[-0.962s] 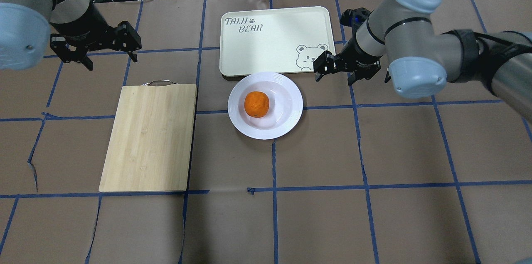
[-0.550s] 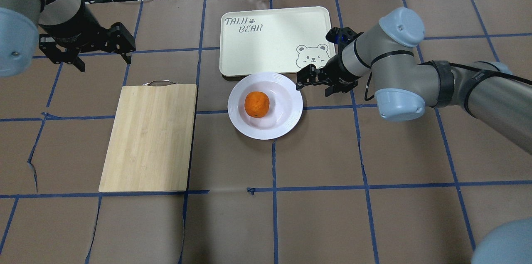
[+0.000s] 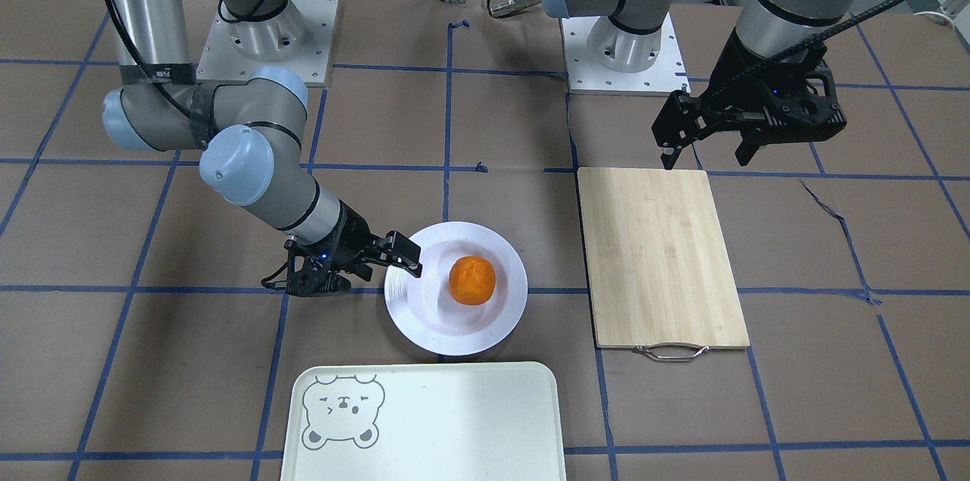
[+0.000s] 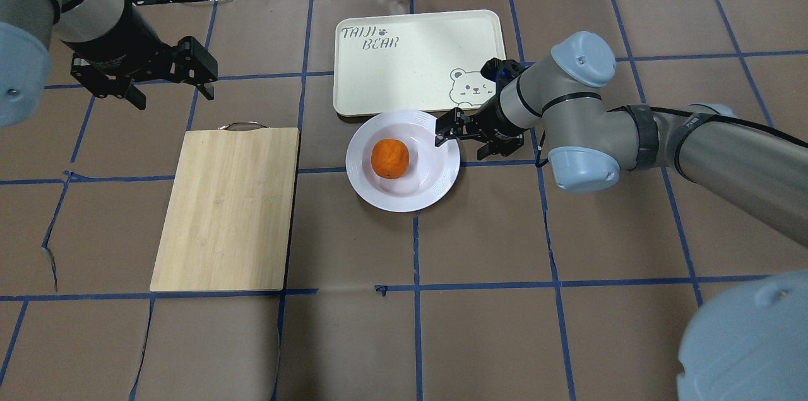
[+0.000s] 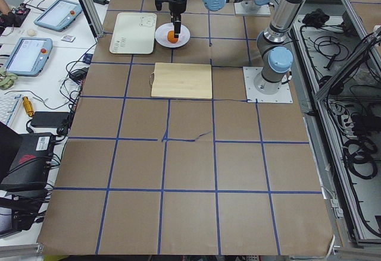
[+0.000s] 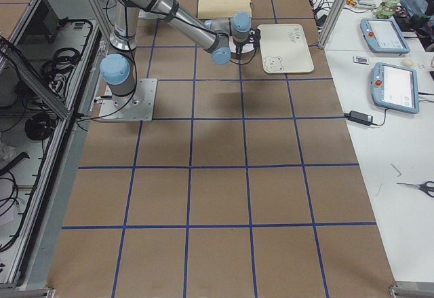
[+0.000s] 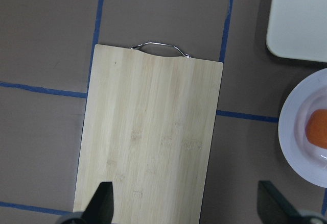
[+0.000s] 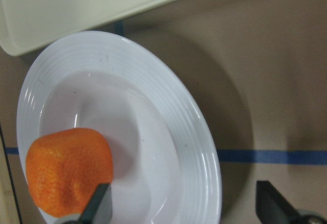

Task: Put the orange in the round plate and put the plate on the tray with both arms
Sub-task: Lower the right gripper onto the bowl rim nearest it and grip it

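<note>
Orange (image 4: 389, 158) sits in plate (image 4: 404, 202), just short of tray (image 4: 416, 47), so the lift comes next: right gripper (image 4: 462, 144), jaws apart, spans the right rim and must close, while left gripper (image 4: 172, 98), also apart and high above the board (image 4: 227, 208), must reach the left rim.

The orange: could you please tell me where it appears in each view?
Front-facing: the orange just below centre.
Overhead: orange just above centre.
Exterior left: orange at top, left of middle.
Exterior right: too small to make out.
Left wrist: orange cut by right edge.
Right wrist: orange lower left.
Shared landmark: the round plate it sits in.
</note>
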Motion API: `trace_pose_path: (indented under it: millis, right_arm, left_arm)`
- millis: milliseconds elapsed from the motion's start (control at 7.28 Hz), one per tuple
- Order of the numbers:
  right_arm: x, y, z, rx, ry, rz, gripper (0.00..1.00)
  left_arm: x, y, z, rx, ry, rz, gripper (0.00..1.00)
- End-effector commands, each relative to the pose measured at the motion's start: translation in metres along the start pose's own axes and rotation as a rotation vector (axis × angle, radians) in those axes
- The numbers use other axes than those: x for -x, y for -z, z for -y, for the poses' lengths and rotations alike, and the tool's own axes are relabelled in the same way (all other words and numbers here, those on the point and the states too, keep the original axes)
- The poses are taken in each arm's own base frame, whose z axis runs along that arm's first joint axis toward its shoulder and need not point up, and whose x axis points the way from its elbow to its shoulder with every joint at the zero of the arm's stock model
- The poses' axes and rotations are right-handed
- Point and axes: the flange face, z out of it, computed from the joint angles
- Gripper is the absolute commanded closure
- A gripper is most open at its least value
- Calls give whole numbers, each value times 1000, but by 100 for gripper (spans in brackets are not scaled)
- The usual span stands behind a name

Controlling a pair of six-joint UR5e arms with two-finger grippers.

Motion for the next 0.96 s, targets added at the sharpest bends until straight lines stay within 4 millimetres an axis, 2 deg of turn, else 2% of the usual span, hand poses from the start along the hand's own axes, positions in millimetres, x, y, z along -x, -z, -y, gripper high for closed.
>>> trace_pose_path:
  millis: [0, 275, 550, 824]
  right_arm:
    - [1, -21, -4, 30, -43, -6, 1]
    - [17, -24, -9, 15, -64, -3, 8]
    - [16, -26, -8, 14, -67, -16, 12]
    - [15, -27, -8, 15, -71, -21, 13]
  left_arm:
    - [-2, -2, -5, 5, -22, -19, 0]
    - [-3, -2, -6, 6, -22, -24, 0]
    - [-3, -15, -11, 32, -21, -22, 0]
    - [-3, -16, -12, 33, -21, -21, 0]
